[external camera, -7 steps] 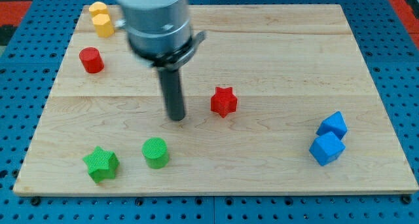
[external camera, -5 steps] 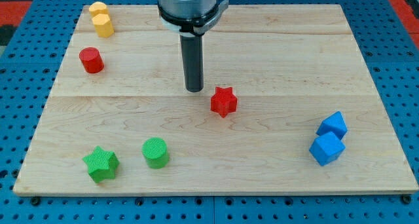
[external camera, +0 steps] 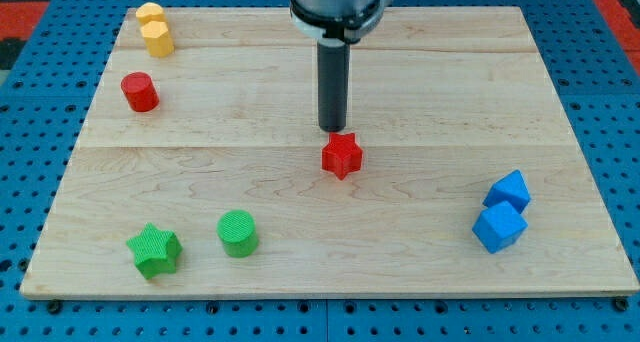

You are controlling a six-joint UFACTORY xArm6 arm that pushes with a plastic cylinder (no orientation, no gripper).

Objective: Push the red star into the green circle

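Observation:
The red star lies near the middle of the wooden board. The green circle sits toward the view's bottom left, well apart from the star. My tip is just above the star in the view, slightly to its left, very close to or touching its upper edge. The dark rod rises from there to the arm's grey body at the view's top.
A green star lies left of the green circle. A red cylinder and two yellow blocks are at the upper left. Two blue blocks sit at the right.
My tip moved from left of the red star up and to the view's right, ending just above the star. No block has moved.

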